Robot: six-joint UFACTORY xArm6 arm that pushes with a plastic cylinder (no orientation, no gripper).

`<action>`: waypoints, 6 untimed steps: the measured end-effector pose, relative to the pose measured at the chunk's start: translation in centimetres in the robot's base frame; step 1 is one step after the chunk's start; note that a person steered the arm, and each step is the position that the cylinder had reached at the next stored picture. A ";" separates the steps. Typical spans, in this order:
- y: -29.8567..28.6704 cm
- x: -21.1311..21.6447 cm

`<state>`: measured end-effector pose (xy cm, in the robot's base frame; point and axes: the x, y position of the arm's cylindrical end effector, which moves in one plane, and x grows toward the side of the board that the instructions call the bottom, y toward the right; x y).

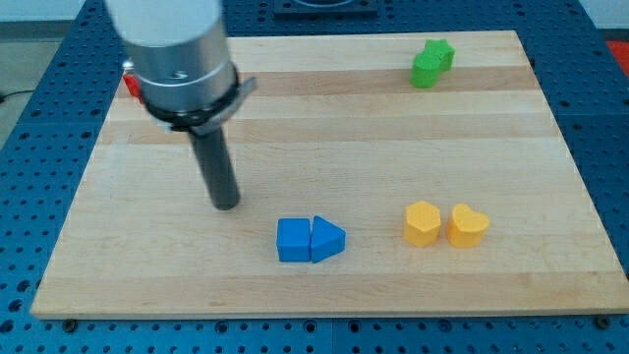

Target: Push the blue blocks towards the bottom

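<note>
A blue cube (pixel 293 240) and a blue triangular block (pixel 328 239) sit touching each other near the view's bottom, a little left of the middle of the wooden board (pixel 324 128). My tip (pixel 227 204) stands on the board up and to the left of the blue cube, apart from it by a clear gap.
Two yellow blocks, a hexagonal one (pixel 423 223) and a heart-like one (pixel 468 225), sit side by side right of the blue pair. Two green blocks (pixel 431 62) sit together at the top right. A red block (pixel 131 85) shows partly behind the arm at the top left.
</note>
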<state>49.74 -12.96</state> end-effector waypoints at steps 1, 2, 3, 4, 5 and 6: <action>-1.4 2.9; 0.7 4.0; 5.9 4.5; 10.8 4.9; 15.2 4.9; 16.2 5.5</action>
